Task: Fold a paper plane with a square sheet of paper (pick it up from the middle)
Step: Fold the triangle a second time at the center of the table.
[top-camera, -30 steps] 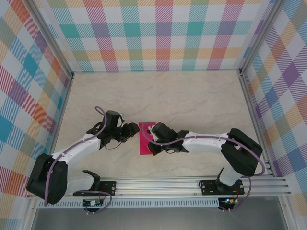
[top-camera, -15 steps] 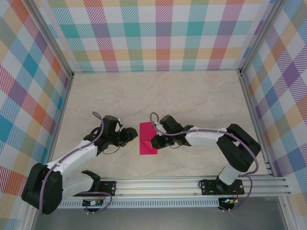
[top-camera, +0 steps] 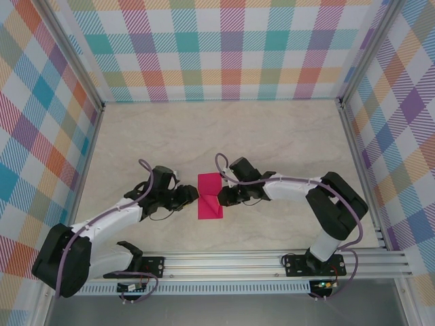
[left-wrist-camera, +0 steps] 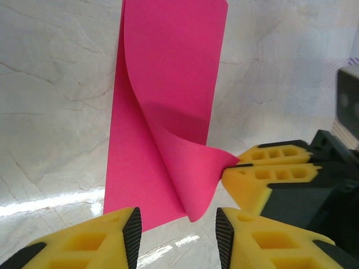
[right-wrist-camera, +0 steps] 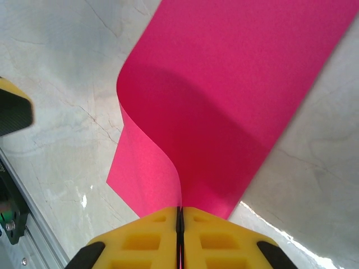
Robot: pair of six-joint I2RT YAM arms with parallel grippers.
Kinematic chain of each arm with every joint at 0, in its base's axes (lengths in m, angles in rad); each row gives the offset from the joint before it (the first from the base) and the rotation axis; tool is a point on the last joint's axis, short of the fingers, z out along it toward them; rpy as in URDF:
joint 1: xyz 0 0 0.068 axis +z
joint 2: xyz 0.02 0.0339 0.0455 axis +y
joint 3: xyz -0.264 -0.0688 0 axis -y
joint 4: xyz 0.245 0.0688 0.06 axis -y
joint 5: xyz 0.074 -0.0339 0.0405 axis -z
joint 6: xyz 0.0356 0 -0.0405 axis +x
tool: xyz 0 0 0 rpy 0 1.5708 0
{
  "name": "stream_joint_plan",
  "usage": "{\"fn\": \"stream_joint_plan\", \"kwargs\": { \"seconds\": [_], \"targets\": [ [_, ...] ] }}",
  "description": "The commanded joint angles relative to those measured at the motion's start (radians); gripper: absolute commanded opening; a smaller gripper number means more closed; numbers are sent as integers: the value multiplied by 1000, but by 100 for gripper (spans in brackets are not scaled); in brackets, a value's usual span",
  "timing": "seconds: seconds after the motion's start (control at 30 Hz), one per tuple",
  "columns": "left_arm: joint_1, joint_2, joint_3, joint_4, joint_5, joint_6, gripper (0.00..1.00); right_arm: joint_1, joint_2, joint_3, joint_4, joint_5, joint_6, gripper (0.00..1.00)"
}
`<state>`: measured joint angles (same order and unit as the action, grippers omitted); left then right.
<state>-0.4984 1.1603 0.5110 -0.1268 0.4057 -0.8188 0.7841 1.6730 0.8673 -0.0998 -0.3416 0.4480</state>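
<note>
Found the square sheet of paper folded to a narrow magenta-pink rectangle, resting on the pale marbled tabletop near its front middle, directly between the tips of the two arms. Saw the right gripper at the sheet's right edge, yellow jaws pressed fully together on a corner of the upper layer (pinch plain from the right wrist camera, paper running straight into the seam between the jaws). Noted that upper layer peeled up off the lower one and curling in a smooth arc toward the pinch, with the lower layer flat on the tabletop. Saw the left gripper just off the sheet's left edge, pointed at it, jaws partly apart and closed on nothing. From the left wrist camera, made out the lifted flap's rounded lower edge hanging in front of the gap between those yellow jaws, and the flat layer's near edge passing behind one of them; could not tell whether either jaw touched the paper. Made out the far end of the rectangle lying flat and square-cornered. Saw an aluminium rail along the near edge of the tabletop and checked walls on three sides
</note>
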Motion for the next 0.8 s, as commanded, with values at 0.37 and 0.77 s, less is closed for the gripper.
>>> {"fn": "stream_joint_plan", "kwargs": {
  "seconds": [0.37, 0.77],
  "targets": [
    [-52, 94, 37, 69, -22, -11, 35, -17, 50, 67, -89, 32, -43, 10],
    [-74, 137, 45, 125, -28, -33, 22, -25, 78, 101, -121, 26, -68, 11]
  ]
}}
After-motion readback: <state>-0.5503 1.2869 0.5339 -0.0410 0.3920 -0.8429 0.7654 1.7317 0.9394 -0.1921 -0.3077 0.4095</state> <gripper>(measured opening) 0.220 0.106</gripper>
